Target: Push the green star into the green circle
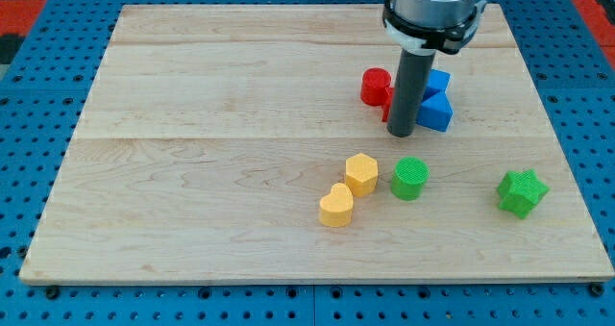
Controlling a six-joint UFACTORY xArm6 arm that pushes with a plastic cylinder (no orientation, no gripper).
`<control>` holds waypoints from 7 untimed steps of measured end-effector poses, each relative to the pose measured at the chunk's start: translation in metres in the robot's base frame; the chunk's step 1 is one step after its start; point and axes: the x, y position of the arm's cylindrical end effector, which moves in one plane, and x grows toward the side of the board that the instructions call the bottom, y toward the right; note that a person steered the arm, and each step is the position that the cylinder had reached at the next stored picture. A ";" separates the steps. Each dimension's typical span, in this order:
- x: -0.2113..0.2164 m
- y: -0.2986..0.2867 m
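Observation:
The green star (522, 192) lies near the view's right edge of the wooden board (192, 172). The green circle (409, 178) stands to its left, with a wide gap between them. My tip (401, 134) is at the lower end of the dark rod, just above the green circle in the view and well to the left of the green star. It touches neither green block.
A yellow hexagon (361, 173) sits just left of the green circle, and a yellow heart (336, 206) lies below-left of it. A red block (376, 86) and blue blocks (436, 106) cluster behind the rod.

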 end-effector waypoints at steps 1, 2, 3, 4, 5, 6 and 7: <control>0.021 0.048; 0.021 0.052; 0.025 0.121; 0.044 0.171; 0.083 0.164; 0.075 0.095; 0.067 0.038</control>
